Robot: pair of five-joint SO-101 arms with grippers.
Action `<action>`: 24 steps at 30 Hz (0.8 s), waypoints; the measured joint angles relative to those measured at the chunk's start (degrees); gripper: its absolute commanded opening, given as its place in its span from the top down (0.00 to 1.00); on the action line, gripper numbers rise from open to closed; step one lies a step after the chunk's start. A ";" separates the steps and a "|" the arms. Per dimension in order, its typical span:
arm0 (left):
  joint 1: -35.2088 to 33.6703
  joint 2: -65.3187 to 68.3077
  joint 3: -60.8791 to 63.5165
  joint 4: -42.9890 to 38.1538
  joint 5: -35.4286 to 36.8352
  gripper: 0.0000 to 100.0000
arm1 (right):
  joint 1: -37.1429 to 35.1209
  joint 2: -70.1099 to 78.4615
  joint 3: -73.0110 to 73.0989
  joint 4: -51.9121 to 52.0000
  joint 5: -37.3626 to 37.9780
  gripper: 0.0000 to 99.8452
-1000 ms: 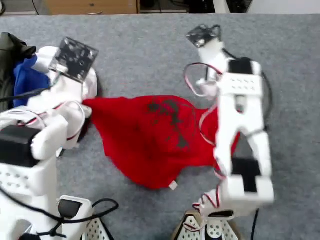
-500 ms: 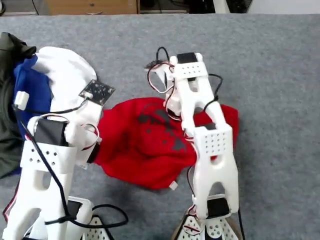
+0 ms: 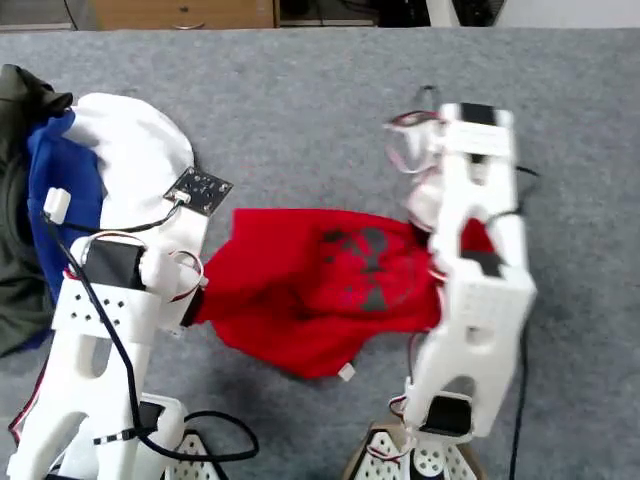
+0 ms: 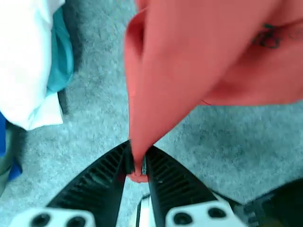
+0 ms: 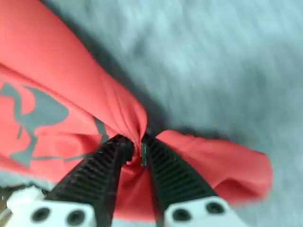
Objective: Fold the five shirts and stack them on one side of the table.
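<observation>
We see a table [image 3: 300,110] with a soft grey cover that looks like carpet. Behind its far edge we see a brown wooden cabinet [image 3: 185,12], some dark things [image 3: 400,10] and something white [image 3: 560,12].

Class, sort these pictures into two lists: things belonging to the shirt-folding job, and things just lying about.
Belongs to the job: red cloth shirt with dark print, pinched by left gripper and right gripper; white cloth shirt, blue cloth shirt, dark green cloth garment, heaped together.
Just lying about: light wooden cabinet behind the grey table.
</observation>
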 measured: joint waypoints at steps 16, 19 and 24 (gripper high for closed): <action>13.54 3.16 1.23 -8.00 2.73 0.98 | 18.11 -62.51 61.71 -5.63 29.10 1.00; 13.80 6.86 1.23 -8.26 3.16 0.98 | 17.41 -74.73 72.18 -5.63 35.96 0.95; 11.52 9.14 -2.29 -5.63 3.16 0.98 | 14.15 -93.45 76.04 -1.58 39.03 0.79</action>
